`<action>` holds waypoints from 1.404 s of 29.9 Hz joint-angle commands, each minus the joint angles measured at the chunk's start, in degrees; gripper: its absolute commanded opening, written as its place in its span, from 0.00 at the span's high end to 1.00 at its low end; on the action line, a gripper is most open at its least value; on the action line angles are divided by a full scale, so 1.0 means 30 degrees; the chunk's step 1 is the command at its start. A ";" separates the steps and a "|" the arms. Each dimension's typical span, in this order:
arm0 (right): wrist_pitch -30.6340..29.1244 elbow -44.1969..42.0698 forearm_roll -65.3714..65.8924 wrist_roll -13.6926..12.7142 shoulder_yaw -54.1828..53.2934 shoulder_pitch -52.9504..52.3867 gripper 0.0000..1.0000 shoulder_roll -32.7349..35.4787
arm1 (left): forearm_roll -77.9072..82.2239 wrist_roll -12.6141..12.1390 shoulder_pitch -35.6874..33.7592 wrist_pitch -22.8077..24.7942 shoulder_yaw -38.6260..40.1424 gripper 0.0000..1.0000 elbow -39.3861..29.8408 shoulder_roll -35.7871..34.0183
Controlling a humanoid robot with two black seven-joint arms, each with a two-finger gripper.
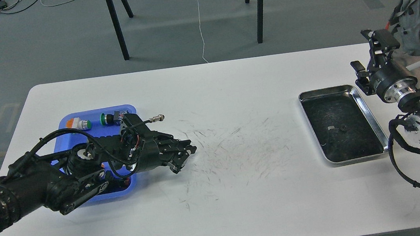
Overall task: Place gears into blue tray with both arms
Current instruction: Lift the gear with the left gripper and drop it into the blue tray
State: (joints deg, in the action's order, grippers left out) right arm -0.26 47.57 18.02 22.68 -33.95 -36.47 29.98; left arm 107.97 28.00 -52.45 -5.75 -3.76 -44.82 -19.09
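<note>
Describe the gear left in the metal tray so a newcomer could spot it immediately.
Start at the silver metal tray on the table's right side. On its dark bottom, near the middle, sits a tiny black gear. The pale scrap just left of it is lighter and irregular.
</note>
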 commanded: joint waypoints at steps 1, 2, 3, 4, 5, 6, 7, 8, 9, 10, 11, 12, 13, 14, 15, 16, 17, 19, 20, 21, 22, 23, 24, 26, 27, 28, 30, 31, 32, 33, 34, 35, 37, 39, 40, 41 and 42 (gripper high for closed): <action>-0.0002 -0.0005 -0.0001 0.0000 0.0010 -0.0119 0.03 -0.0090 | -0.0072 -0.0001 -0.0359 0.0100 0.1337 0.88 0.0000 -0.0550; -0.0002 -0.0005 -0.0001 -0.0029 0.0010 -0.0120 0.03 -0.0090 | -0.0101 -0.0001 -0.0534 0.0159 0.1602 0.88 0.0000 -0.0784; 0.0027 -0.0005 -0.0001 -0.0030 0.0010 -0.0149 0.03 -0.0119 | -0.0131 -0.0001 -0.0681 0.0217 0.1837 0.88 0.0000 -0.1076; 0.0028 0.0053 -0.0001 -0.0030 0.0010 -0.0149 0.03 -0.0091 | -0.0189 -0.0001 -0.0798 0.0305 0.1955 0.88 0.0000 -0.1369; 0.0028 0.0082 -0.0001 -0.0030 0.0039 -0.0149 0.03 -0.0090 | -0.0277 -0.0001 -0.0799 0.0364 0.2044 0.88 0.0058 -0.1720; 0.0028 0.0082 -0.0001 -0.0030 0.0039 -0.0149 0.03 -0.0090 | -0.0336 -0.0001 -0.0828 0.0364 0.2102 0.88 0.0145 -0.2043; 0.0028 0.0082 -0.0001 -0.0030 0.0039 -0.0178 0.03 -0.0090 | -0.0423 -0.0001 -0.0829 0.0364 0.2132 0.88 0.0233 -0.2510; 0.0028 0.0082 -0.0001 -0.0030 0.0039 -0.0178 0.03 -0.0090 | -0.0482 -0.0001 -0.0829 0.0364 0.2190 0.88 0.0263 -0.2921; 0.0028 0.0082 -0.0001 -0.0030 0.0039 -0.0178 0.03 -0.0090 | -0.0686 -0.0001 -0.0771 0.0364 0.2191 0.88 0.0292 -0.3447; 0.0028 0.0053 -0.0001 -0.0030 0.0039 -0.0207 0.03 -0.0061 | -0.0920 -0.0001 -0.0741 0.0335 0.2162 0.88 0.0293 -0.3858; 0.0028 0.0082 -0.0001 -0.0030 0.0068 -0.0265 0.03 -0.0090 | -0.1270 -0.0001 -0.0625 0.0364 0.2133 0.88 0.0264 -0.4211; 0.0028 0.0082 -0.0001 -0.0030 0.0068 -0.0353 0.03 -0.0061 | -0.1622 -0.0001 -0.0537 0.0335 0.2103 0.88 0.0292 -0.4504; 0.0028 0.0082 -0.0001 -0.0030 0.0068 -0.0470 0.03 -0.0090 | -0.1886 -0.0001 -0.0449 0.0364 0.2045 0.88 0.0293 -0.4681; 0.0028 0.0053 -0.0001 -0.0030 0.0184 -0.0529 0.03 -0.0090 | -0.2034 -0.0001 -0.0303 0.0364 0.1986 0.88 0.0409 -0.4857; 0.0028 0.0082 -0.0001 -0.0030 0.0389 -0.0646 0.03 -0.0090 | -0.2180 -0.0001 -0.0011 0.0335 0.1986 0.88 0.0671 -0.5004; 0.0028 0.0082 -0.0001 -0.0030 0.0594 -0.0763 0.03 -0.0090 | -0.2269 -0.0001 0.0311 0.0306 0.1986 0.88 0.0906 -0.5063; 0.0028 0.0082 -0.0001 -0.0030 0.0770 -0.0851 0.03 -0.0119 | -0.2270 -0.0001 0.0662 0.0190 0.1986 0.88 0.1082 -0.5122; 0.0057 0.0082 -0.0001 -0.0030 0.0917 -0.0940 0.03 -0.0207 | -0.2299 -0.0001 0.1103 -0.0045 0.1986 0.88 0.1201 -0.5152; 0.0057 0.0082 -0.0001 -0.0030 0.0947 -0.0940 0.03 -0.0208 | -0.2299 -0.0001 0.1308 -0.0191 0.1986 0.88 0.1375 -0.5181; 0.0057 0.0082 -0.0001 -0.0030 0.0947 -0.0969 0.03 -0.0208 | -0.2299 -0.0001 0.1426 -0.0279 0.1986 0.88 0.1754 -0.5181; 0.0057 0.0082 -0.0001 -0.0030 0.0947 -0.0969 0.03 -0.0208 | -0.2328 -0.0001 0.1572 -0.0367 0.1986 0.88 0.2367 -0.5007; 0.0057 0.0082 -0.0001 -0.0030 0.0947 -0.0998 0.03 -0.0208 | -0.2444 -0.0001 0.1690 -0.0455 0.1986 0.88 0.2953 -0.4860; 0.0057 0.0082 -0.0001 -0.0030 0.0947 -0.0998 0.03 -0.0208 | -0.2619 -0.0001 0.1778 -0.0485 0.1986 0.88 0.3307 -0.4859; 0.0057 0.0082 -0.0001 -0.0030 0.0947 -0.0998 0.03 -0.0208 | -0.3117 -0.0001 0.1924 -0.0514 0.1928 0.88 0.3719 -0.4859; 0.0057 0.0111 -0.0001 -0.0030 0.0947 -0.0998 0.03 -0.0237 | -0.3264 -0.0001 0.2128 -0.0514 0.1927 0.88 0.3720 -0.4859; 0.0086 0.0112 -0.0001 -0.0030 0.0947 -0.0998 0.03 -0.0237 | -0.3353 -0.0001 0.2275 -0.0514 0.1927 0.88 0.3720 -0.4859; 0.0086 0.0112 -0.0001 -0.0030 0.0947 -0.0998 0.03 -0.0382 | -0.3383 -0.0001 0.2423 -0.0514 0.1927 0.88 0.3749 -0.4859; 0.0086 0.0112 -0.0001 -0.0030 0.0947 -0.1027 0.03 -0.0412 | -0.3383 -0.0001 0.2452 -0.0543 0.1927 0.88 0.3779 -0.4859; 0.0086 0.0083 -0.0001 -0.0030 0.0947 -0.1028 0.03 -0.0413 | -0.3383 -0.0001 0.2452 -0.0544 0.1927 0.87 0.3779 -0.4859; 0.0086 0.0082 -0.0001 -0.0030 0.0947 -0.1028 0.03 -0.0413 | -0.3383 -0.0001 0.2452 -0.0544 0.1927 0.87 0.3808 -0.4859; 0.0086 0.0082 -0.0001 -0.0030 0.0947 -0.1028 0.03 -0.0413 | -0.3412 -0.0001 0.2452 -0.0573 0.1927 0.87 0.3808 -0.4859; 0.0086 0.0111 -0.0001 -0.0030 0.0947 -0.1028 0.03 -0.0442 | -0.3412 -0.0001 0.2452 -0.0573 0.1927 0.87 0.3837 -0.4917; 0.0086 0.0082 -0.0001 -0.0030 0.0947 -0.0998 0.03 -0.0413 | -0.3470 -0.0001 0.2481 -0.0602 0.1927 0.87 0.4158 -0.4859; 0.0086 0.0112 -0.0001 -0.0030 0.0947 -0.0999 0.03 -0.0442 | -0.3529 -0.0001 0.2540 -0.0602 0.1927 0.87 0.4423 -0.4859; 0.0086 0.0083 -0.0001 -0.0030 0.0947 -0.0998 0.03 -0.0442 | -0.3558 -0.0001 0.2540 -0.0602 0.1927 0.87 0.4482 -0.4859; 0.0115 0.0082 -0.0001 -0.0030 0.0947 -0.0998 0.03 -0.0442 | -0.3559 -0.0001 0.2540 -0.0573 0.1927 0.87 0.4424 -0.4859; 0.0116 0.0111 -0.0001 -0.0030 0.0947 -0.0998 0.03 -0.0442 | -0.3559 -0.0001 0.2569 -0.0573 0.1898 0.87 0.4424 -0.4859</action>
State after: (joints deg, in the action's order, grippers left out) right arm 0.01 47.85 18.02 22.58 -31.11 -39.55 28.66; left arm 97.38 28.00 -44.87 -7.53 2.02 -31.70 -33.67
